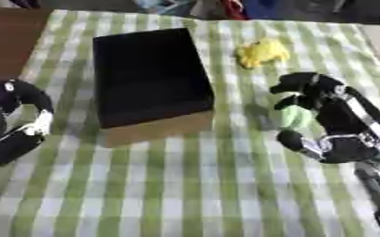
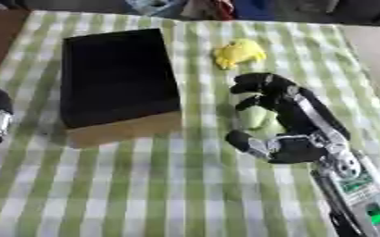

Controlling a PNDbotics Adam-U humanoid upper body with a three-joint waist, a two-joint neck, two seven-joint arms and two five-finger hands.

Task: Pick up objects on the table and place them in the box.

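Box (image 1: 151,76) in upper centre of left eye view: rectangular, black inside and along the top, tan cardboard wall facing the camera, open top, nothing visible inside. Yellow object (image 1: 263,52) to its right in upper frame, lumpy, shape not clear, resting on the cloth well apart from the box. Pale green object (image 1: 294,116) at centre right, rounded, enclosed by the right hand (image 1: 323,115), whose dark fingers curl over its top while the thumb closes in from below. Left hand (image 1: 19,125) at left edge, beside the box without touching it, fingers curved and relaxed, holding nothing. Surface: table under a green and white checked cloth (image 1: 185,185); brown strip at upper left corner.

Right eye view: same layout, shifted left. Green object partly hidden under the curled fingers of the right hand, near the box's right side but apart from it. Silver forearm (image 2: 351,180) with a small green light running to lower right corner. Left hand cut off at the left edge. Room beyond the far table edge blurred, coloured shapes only.
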